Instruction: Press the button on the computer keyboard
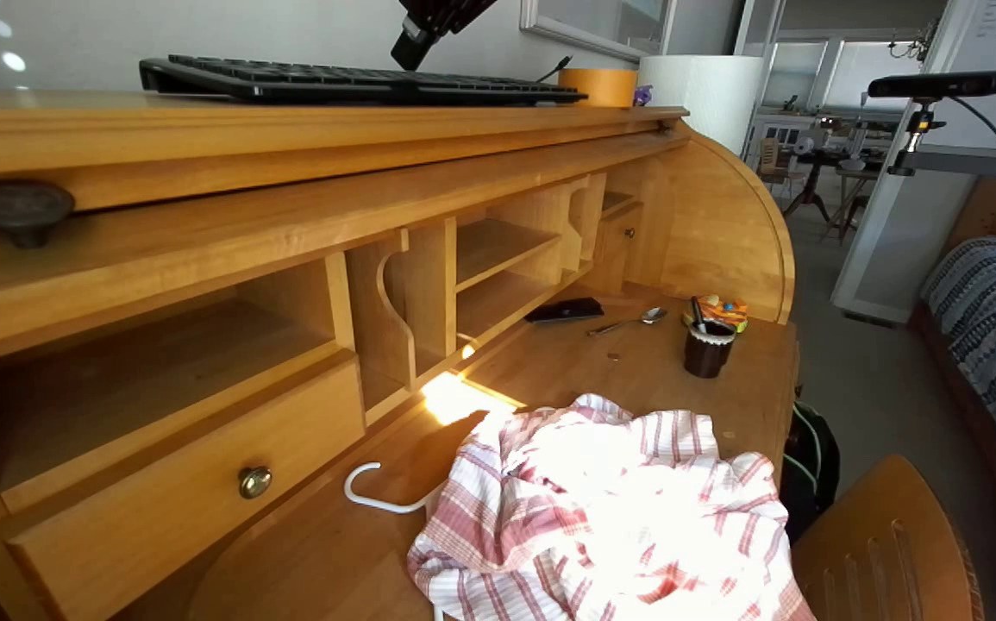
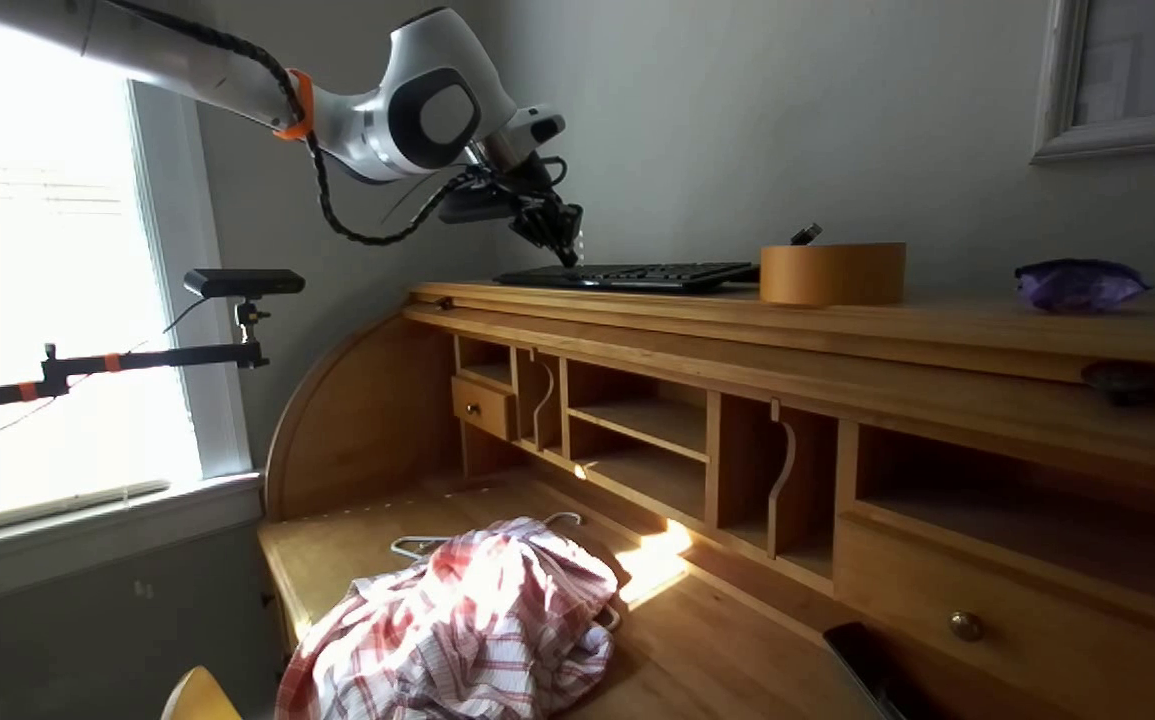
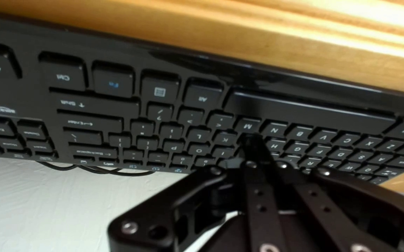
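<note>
Presently: your gripper (image 3: pixel 254 140), pressed together, nothing pinched. Directly below it: computer keyboard (image 3: pixel 202 108), contact unclear. Just beside its tip, in the wrist view: M key (image 3: pixel 247 125). Step in hand, likely: final approach or the press. Next, you probably need a gentle downward push, then a lift.

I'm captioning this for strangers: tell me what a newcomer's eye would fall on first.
Most likely the heaped red-and-white plaid cloth, sunlit on the lower work surface of the wooden desk. Next would come the white robot arm at the upper left of an exterior view, its closed gripper pointing down at the black keyboard on the desk's top.
</note>
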Controlling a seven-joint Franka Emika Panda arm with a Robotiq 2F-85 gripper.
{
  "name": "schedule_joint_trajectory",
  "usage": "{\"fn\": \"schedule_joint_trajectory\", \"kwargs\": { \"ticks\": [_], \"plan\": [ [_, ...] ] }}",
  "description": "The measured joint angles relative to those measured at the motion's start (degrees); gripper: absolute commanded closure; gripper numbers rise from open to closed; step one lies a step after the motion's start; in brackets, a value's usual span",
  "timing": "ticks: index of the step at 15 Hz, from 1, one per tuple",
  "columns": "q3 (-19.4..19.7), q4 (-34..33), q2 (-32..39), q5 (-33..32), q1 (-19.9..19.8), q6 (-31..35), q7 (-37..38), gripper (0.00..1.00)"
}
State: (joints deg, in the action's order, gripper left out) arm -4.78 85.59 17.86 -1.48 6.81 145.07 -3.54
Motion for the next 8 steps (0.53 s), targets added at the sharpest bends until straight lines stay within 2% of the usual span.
{"fn": "schedule_joint_trajectory", "kwargs": {
  "ticks": [8],
  "plan": [
    [0.00,0.37,0.34,-0.48,0.04,0.12,-0.09,1.00]
  ]
}}
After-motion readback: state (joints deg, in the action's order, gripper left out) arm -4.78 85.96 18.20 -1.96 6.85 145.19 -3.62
